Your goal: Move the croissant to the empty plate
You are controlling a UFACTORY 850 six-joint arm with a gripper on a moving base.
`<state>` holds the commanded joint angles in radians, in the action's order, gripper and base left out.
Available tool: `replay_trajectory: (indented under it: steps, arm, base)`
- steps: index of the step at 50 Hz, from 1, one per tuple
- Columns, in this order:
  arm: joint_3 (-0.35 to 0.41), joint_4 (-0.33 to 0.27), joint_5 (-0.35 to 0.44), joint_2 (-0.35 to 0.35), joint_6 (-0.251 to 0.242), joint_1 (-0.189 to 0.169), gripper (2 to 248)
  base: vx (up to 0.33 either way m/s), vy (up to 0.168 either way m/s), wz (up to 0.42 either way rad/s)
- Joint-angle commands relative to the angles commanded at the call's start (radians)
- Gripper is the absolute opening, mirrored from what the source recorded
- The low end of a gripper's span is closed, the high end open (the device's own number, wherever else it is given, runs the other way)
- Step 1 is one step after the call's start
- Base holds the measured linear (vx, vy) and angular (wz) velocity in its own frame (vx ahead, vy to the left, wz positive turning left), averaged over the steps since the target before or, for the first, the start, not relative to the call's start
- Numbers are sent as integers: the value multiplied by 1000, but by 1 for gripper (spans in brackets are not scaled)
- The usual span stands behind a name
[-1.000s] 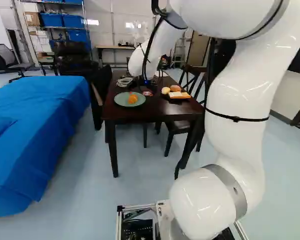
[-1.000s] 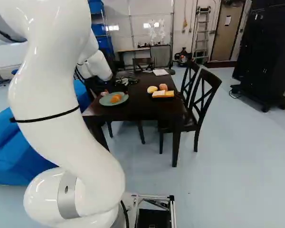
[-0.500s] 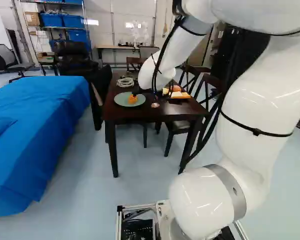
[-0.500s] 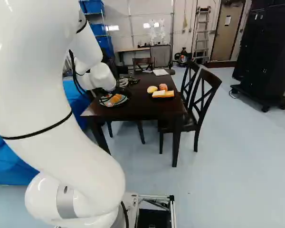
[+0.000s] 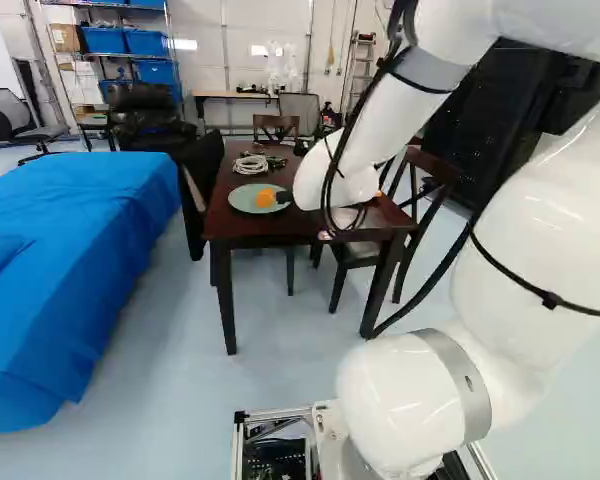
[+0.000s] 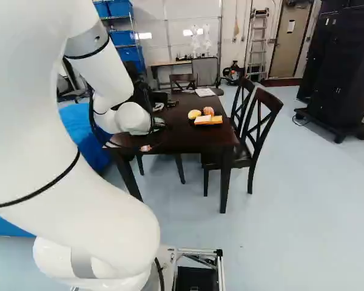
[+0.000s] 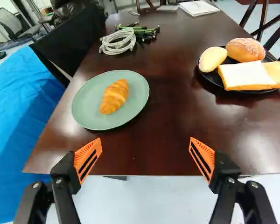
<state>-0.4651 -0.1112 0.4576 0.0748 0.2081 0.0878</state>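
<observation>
Dark table [image 7: 177, 116]: croissant [image 7: 114, 96] on green plate [image 7: 85, 105], near edge beside blue bed [image 7: 14, 154]. Placement looks done. Tool [image 7: 145, 141] released; next, retreat clear.

Looks like we're in a robotics lab or workshop with home furniture in it, tbh. We've got a big white robot arm [image 5: 540, 230], metal shelving [image 5: 130, 56] full of blue bins [image 5: 104, 40], a ladder [image 6: 258, 45] and a tall black cabinet [image 6: 343, 79] on wheels. Homey bits: a blue-covered bed [image 5: 75, 260], plus a dark wooden table [image 7: 177, 116] with dining chairs [image 6: 264, 124] beside it. Floor's [image 6: 291, 200] smooth and pale, kinda garage-like.
</observation>
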Motion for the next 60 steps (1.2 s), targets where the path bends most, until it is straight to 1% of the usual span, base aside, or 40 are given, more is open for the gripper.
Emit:
replay_trajectory:
  steps: [16, 32, 46, 60]
  arm:
    - [127, 37, 140, 69, -70, -30, 247]
    - [230, 68, 252, 124, -126, -53, 247]
    - [297, 87, 326, 160, -163, -69, 247]
    - [343, 101, 377, 186, -189, -80, 247]
  base:
    - [0, 0, 0]
    - [0, 0, 0]
    - [0, 0, 0]
    - [0, 0, 0]
